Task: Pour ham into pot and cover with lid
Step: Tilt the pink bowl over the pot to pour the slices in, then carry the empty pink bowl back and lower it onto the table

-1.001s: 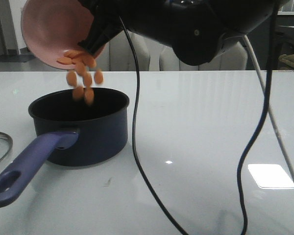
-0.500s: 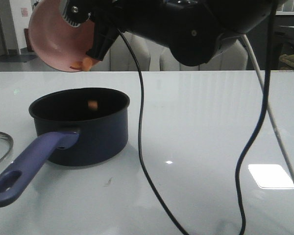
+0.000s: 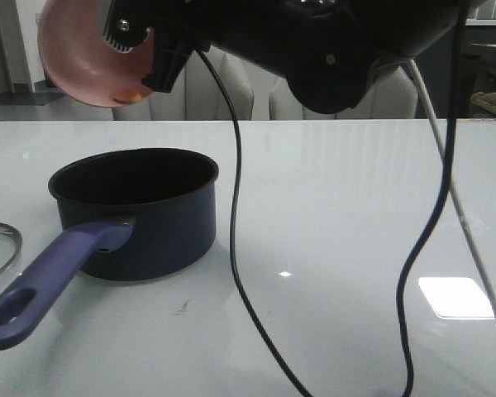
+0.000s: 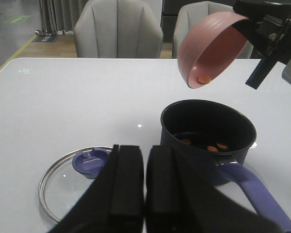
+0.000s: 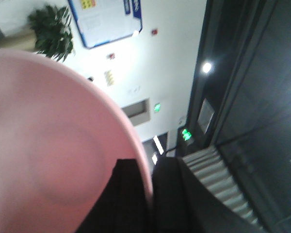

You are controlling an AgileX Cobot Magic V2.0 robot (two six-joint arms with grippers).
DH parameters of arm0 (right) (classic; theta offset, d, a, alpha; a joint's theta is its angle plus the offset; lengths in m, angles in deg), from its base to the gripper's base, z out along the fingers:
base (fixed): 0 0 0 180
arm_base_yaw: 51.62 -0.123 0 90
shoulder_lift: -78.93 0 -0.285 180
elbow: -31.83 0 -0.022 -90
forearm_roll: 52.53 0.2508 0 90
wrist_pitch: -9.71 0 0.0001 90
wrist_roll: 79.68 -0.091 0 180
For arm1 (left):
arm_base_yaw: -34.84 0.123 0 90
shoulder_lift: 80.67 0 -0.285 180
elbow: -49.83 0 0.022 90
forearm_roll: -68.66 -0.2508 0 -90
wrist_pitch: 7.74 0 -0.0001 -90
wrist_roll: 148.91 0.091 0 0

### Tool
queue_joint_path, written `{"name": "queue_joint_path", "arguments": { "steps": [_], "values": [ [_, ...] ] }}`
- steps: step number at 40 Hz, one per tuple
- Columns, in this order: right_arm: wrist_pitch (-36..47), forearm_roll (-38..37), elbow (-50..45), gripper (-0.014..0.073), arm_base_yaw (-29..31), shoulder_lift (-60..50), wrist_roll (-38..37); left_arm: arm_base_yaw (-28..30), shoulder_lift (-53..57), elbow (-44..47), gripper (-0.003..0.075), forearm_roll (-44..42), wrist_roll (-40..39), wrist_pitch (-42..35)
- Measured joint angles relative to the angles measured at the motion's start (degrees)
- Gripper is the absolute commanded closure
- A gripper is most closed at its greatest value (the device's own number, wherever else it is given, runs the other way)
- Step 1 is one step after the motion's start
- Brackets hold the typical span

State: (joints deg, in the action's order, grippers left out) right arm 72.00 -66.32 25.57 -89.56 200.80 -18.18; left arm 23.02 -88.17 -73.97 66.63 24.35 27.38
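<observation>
The right claw point(image 3: 153, 62) pinches the rim of the pink bowl point(image 3: 87, 54), tipped above the dark blue pot point(image 3: 136, 211). Thin orange ham slices point(image 4: 211, 147) lie inside the pot; one slice is stuck in the bowl. Beside the pot lies the round glass lid point(image 4: 68, 182). It looks breakable and slippery, so grab its blue knob point(image 4: 90, 162). The left claw point(image 4: 144, 182) is pressed together and hides part of the lid.
</observation>
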Motion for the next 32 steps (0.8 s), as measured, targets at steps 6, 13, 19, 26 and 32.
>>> {"name": "queue_joint_path", "arguments": {
  "steps": [6,13,19,26,32],
  "values": [
    [2.20,-0.75,0.00,0.0454,-0.03,0.00,0.22,0.00,0.00,0.00,0.0607,0.00,0.00,0.00],
    [2.56,-0.88,0.00,0.0454,-0.03,0.27,0.25,0.00,0.00,0.00,0.0607,0.00,0.00,0.00],
    [2.79,3.90,0.00,0.0454,-0.12,1.93,-14.52,0.00,0.00,0.00,0.0607,0.00,0.00,0.00],
    [-4.56,16.27,0.00,0.0454,-0.12,1.15,-41.48,0.00,0.00,0.00,0.0607,0.00,0.09,0.13],
    [-28.26,20.75,0.46,0.0454,0.22,-3.38,-51.46,0.00,0.00,0.00,0.0607,0.00,0.09,0.13]
  ]
}}
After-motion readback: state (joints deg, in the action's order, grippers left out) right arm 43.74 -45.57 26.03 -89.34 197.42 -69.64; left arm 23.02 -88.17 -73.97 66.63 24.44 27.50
